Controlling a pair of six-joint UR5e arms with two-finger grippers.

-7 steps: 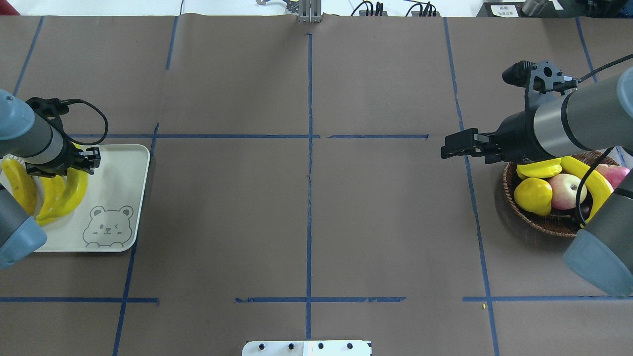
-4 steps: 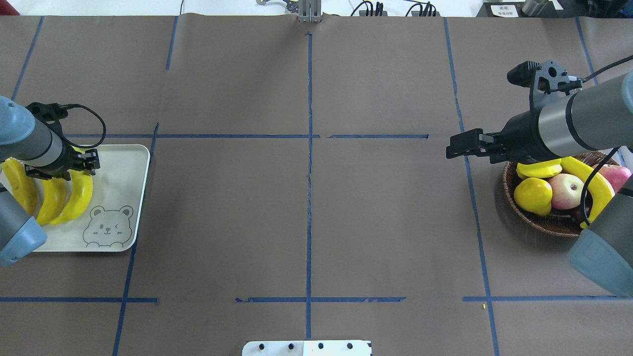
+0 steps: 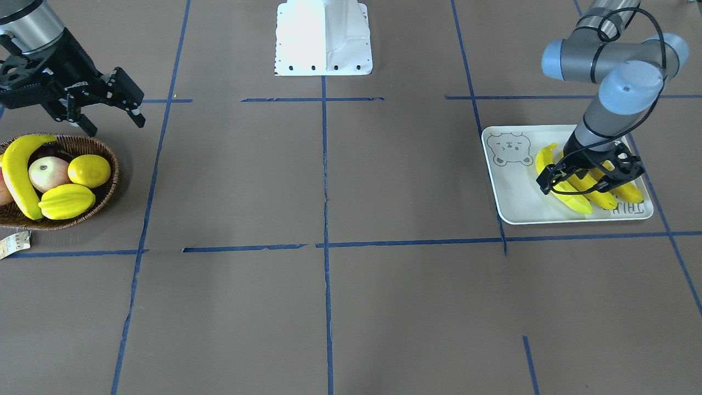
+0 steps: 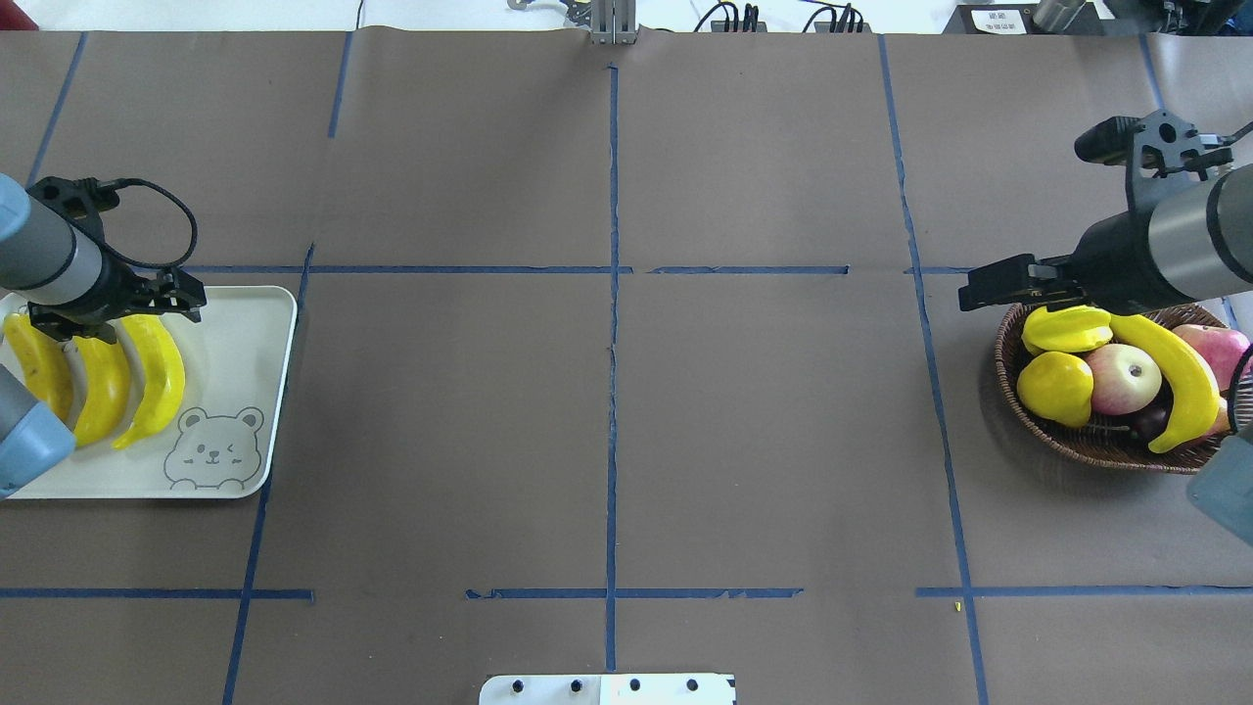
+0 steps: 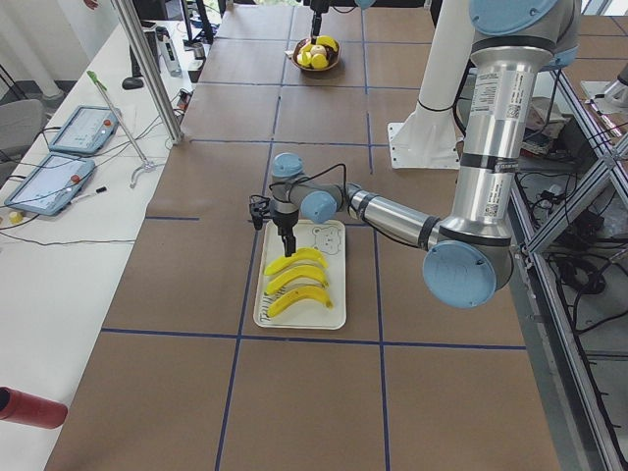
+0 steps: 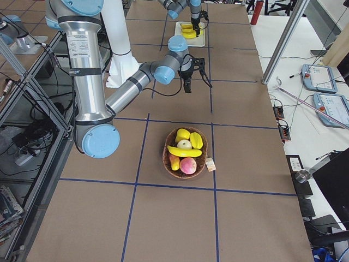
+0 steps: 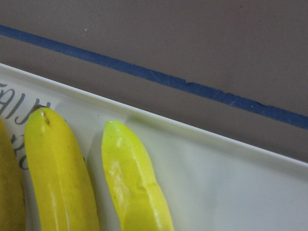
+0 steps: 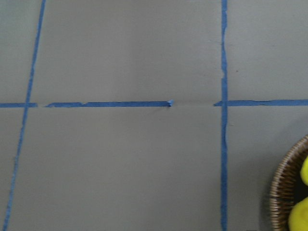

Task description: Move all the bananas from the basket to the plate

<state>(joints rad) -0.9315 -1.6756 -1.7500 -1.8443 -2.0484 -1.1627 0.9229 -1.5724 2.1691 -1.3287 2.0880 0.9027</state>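
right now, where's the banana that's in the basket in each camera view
Front-facing: banana at far left edge.
Overhead: banana at far right, mid-height.
Exterior left: top centre, too small to pick out.
Exterior right: banana centre, lying crosswise.
Left wrist: not in it.
Right wrist: cannot tell; only basket rim and bits of yellow fruit show, lower right.
Shared landmark: the wicker basket holding it.

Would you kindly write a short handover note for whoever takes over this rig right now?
Grippers: the left gripper is open and empty, just over the fruit on the plate. The right gripper is open and empty, beside the basket.
Done: three bananas lie side by side on the plate.
Left: one banana lies in the basket; move it to the plate.
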